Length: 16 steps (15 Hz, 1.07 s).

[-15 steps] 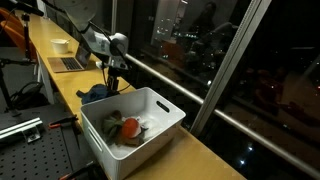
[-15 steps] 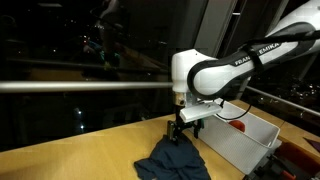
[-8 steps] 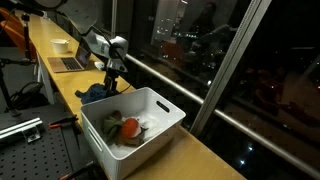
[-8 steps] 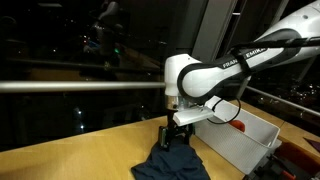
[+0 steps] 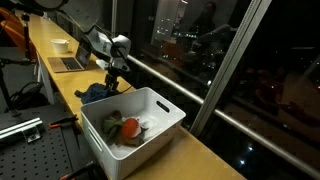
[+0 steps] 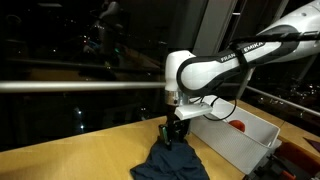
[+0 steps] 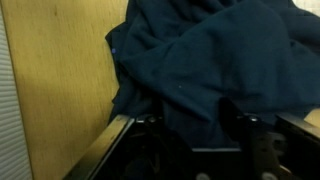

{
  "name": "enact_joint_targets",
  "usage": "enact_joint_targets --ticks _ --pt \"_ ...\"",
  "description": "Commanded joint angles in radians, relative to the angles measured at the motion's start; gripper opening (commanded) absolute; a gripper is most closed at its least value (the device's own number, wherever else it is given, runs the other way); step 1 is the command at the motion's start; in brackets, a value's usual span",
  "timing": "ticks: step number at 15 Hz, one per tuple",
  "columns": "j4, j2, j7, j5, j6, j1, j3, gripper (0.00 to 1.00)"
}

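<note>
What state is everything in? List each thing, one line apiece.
hand: down on the cloth, cloth between its fingers; whether it grips cannot be told.
dark blue cloth: crumpled in a heap on the wooden table.
white bin: open-topped, holding several things, one orange-red.
laptop: open.
white bowl: upright.

In the wrist view the blue cloth runs off the top and right edges. The hand is dark and blurry there, so we cannot tell if it pinches the cloth. In an exterior view the white bin hides part of the cloth, and we cannot name the small things inside it.
</note>
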Motion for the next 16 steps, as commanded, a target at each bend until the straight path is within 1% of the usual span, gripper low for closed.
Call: enact_joint_targets --ticks 1,2,3,5,6,11,12,13,15,16 --pt "-0.034 -0.061 -0.041 0.04 -0.023 -0.024 -0.005 0.3" --pt "-0.038 -0.07 -0.044 0.044 -0.024 -0.03 -0.007 0.23" --pt "-0.045 -0.082 -0.046 0.044 -0.024 -0.034 -0.008 0.14" --pt "-0.058 -0.106 -0.051 0.046 -0.024 -0.046 -0.01 0.02" --pt "-0.068 -0.12 -0.053 0.047 -0.021 -0.052 -0.011 0.0" --pt "-0.106 -0.176 -0.061 0.048 -0.023 -0.076 -0.012 0.0" --pt "-0.109 -0.178 -0.064 0.045 -0.022 -0.076 -0.011 0.08" --pt "-0.111 -0.177 -0.066 0.039 -0.02 -0.074 -0.011 0.28" --pt "-0.11 -0.167 -0.07 0.033 -0.018 -0.065 -0.009 0.4" --pt "-0.11 -0.159 -0.073 0.033 -0.017 -0.061 -0.007 0.48"
